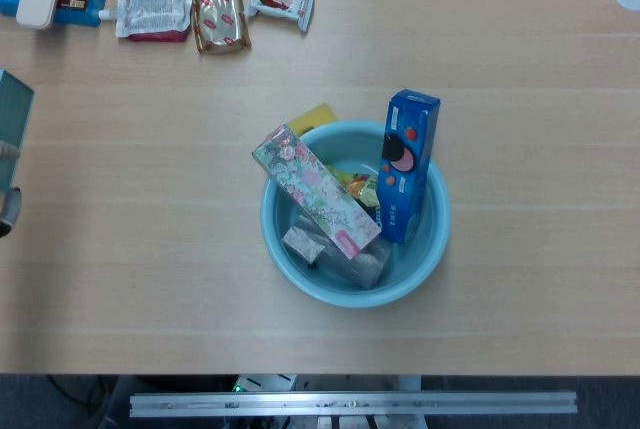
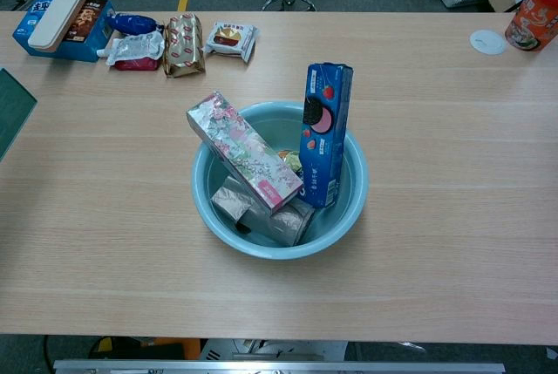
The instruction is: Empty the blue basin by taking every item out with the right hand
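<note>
The table (image 2: 453, 173) looks like pale matt wood laminate. The basin (image 2: 353, 195) is smooth blue plastic with a soft sheen. Inside it, the floral box (image 2: 244, 149) and blue box (image 2: 324, 130) look like printed card (slightly glossy), and the silver packet (image 2: 261, 214) is crinkled foil.

Blue basin (image 1: 432, 249) holds floral box (image 1: 315, 189) and blue box (image 1: 408, 164).

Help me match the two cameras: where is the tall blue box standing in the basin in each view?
Head view: the blue box stands against the right inner wall of the blue basin, right of center.
Chest view: the blue box is at center, upright at the basin's right rim.
Shared landmark: the floral pink box leaning beside it.
</note>
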Controlling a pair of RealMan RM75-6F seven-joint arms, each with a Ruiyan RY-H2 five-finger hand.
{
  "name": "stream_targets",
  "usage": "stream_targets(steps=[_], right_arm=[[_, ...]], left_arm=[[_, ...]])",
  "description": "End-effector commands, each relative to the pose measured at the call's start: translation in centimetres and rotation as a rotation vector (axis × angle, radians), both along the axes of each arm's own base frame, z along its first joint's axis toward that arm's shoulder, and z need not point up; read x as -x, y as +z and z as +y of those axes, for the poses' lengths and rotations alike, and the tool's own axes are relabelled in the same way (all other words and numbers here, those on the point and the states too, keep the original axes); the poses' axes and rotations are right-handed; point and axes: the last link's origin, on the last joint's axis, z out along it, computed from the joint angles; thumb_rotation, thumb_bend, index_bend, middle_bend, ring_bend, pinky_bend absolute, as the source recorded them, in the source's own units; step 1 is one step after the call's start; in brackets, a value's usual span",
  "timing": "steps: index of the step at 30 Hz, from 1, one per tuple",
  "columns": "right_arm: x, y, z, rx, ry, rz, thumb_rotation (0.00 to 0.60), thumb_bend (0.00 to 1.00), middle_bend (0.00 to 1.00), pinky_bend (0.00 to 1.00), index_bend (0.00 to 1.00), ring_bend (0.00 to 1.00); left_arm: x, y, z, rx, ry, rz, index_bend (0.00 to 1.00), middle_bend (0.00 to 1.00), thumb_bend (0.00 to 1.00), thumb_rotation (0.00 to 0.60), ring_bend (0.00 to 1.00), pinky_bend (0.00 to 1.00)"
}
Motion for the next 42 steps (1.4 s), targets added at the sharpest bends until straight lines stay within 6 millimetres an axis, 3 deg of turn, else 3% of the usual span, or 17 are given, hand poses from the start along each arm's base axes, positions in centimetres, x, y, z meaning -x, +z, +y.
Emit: stream_targets(steps=[1,7,14,18,25,30,42], right_arm=[[-0.1,0.0,0.0,-0.003,0.005,0.0,0.6,0.13,0.47,0.41,0.46,0.4],[-1.0,-0.1,-0.4,-0.037,0.06,0.012,0.6,0.13,0.47,0.41,0.46,0.4],[-4.5,-0.9,-2.8,-0.12,0.213,0.061,0.6,0.13,0.46,0.41,0.46,0.4],[-6.5,-2.0,-4.4,-0.183,0.27,0.078,0.6,0.13,0.44,0.41,0.4,0.39],[-9.7,-5.0,-8.2,-0.31,0.32,0.091,0.6,0.13,0.36,0.41,0.31,0.31],[-12.2,-7.7,-10.5,-0.403,0.353,0.129,0.6,0.12,0.29,0.42,0.19,0.24],[-17.3,-13.1,-15.1,-0.539,0.407,0.164,0.6,0.12,0.29,0.41,0.18,0.23]], left_arm=[[0.0,0.0,-0.1,0.001,-0.002,0.0,0.38,0.39,0.36,0.6,0.31,0.31],[0.0,0.1,-0.2,-0.001,-0.002,-0.005,0.38,0.38,0.36,0.6,0.31,0.31],[0.0,0.3,-0.3,-0.008,-0.01,-0.005,0.38,0.38,0.36,0.6,0.31,0.31],[0.1,0.5,-0.3,-0.013,-0.006,-0.006,0.38,0.38,0.36,0.6,0.31,0.31],[0.3,0.6,-0.3,-0.013,-0.013,-0.018,0.39,0.38,0.36,0.6,0.31,0.31],[0.8,0.7,-0.6,-0.017,0.003,-0.019,0.39,0.38,0.36,0.6,0.31,0.31],[1.6,0.9,-1.0,-0.024,0.037,-0.019,0.4,0.39,0.36,0.6,0.31,0.31]])
